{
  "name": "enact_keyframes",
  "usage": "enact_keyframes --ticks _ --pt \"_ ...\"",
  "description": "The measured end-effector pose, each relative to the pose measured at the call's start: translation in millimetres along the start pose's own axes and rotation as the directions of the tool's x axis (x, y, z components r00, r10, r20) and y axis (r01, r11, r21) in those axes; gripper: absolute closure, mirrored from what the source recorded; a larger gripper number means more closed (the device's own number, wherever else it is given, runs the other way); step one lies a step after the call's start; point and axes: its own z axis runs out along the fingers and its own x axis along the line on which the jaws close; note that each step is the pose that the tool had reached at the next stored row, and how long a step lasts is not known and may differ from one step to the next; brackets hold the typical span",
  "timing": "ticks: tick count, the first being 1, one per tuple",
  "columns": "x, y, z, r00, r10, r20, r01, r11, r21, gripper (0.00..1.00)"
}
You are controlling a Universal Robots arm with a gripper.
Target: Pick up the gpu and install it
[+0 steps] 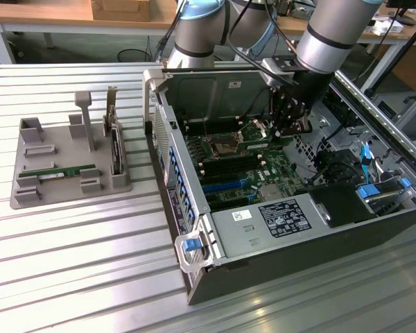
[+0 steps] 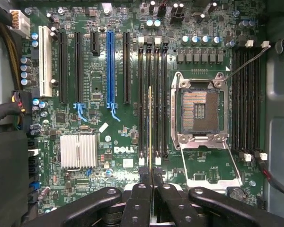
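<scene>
My gripper (image 2: 150, 178) reaches down into the open computer case (image 1: 168, 156), over the motherboard (image 1: 263, 170). It is shut on a memory module (image 2: 150, 123), a thin stick seen edge-on as a narrow gold-green line. The stick runs parallel to the black memory slots (image 2: 157, 94) and lies in line with them, beside the CPU socket (image 2: 199, 111). Whether it sits in a slot I cannot tell. In the exterior view the gripper (image 1: 289, 123) hangs dark at the back of the board. A second green stick (image 1: 59, 171) lies flat on the grey fixture (image 1: 28, 194).
The grey fixture with upright posts stands on the ribbed metal table (image 1: 90, 277), at the exterior view's left of the case. On the board are long black and blue expansion slots (image 2: 110, 66), a silver heatsink (image 2: 78, 150) and cable bundles (image 2: 4, 118). The power supply (image 1: 284, 216) fills the case's near side.
</scene>
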Motion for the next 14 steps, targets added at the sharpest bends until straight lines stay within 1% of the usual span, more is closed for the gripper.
enact_keyframes --ticks 14 --pt "0.6 -0.2 4.4 1.0000 0.000 0.0000 0.000 1.0000 0.0000 0.88"
